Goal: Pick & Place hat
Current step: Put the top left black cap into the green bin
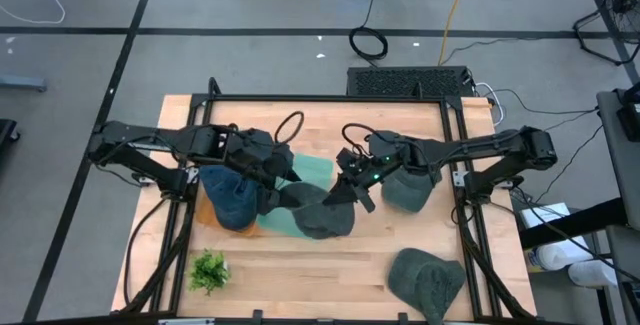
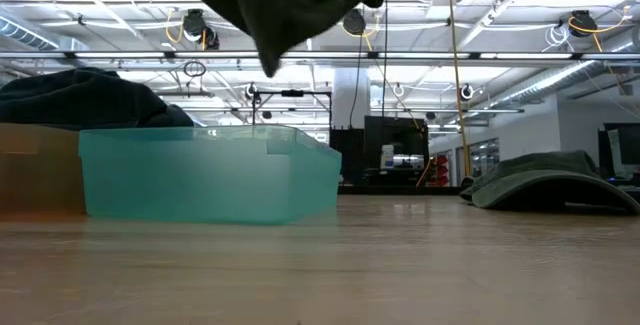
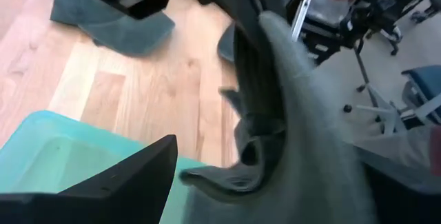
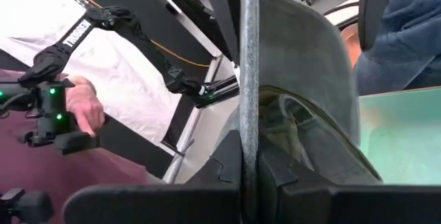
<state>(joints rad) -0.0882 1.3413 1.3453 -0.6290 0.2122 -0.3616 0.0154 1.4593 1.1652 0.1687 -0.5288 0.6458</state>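
The wooden table (image 1: 300, 265) holds a see-through teal bin (image 2: 200, 180) with nothing visible inside. A dark green hat (image 1: 318, 211) hangs in the air just beside the bin. The right gripper (image 1: 345, 193) is pressed tight on its brim. The left gripper (image 1: 270, 177), fingers spread wide, is above the bin. The word TROSSEN can be read.

Both arms reach inward from opposite table sides, wrists meeting near table centre. Right end effector (image 1: 345, 193): 2 fingers pressed together, clamped on fabric edge, angled down toward centre. Left end effector (image 1: 272, 177): fingers spread wide, 2 dark fingers (image 3: 117, 182) visible, nothing pinched, close beside right one.
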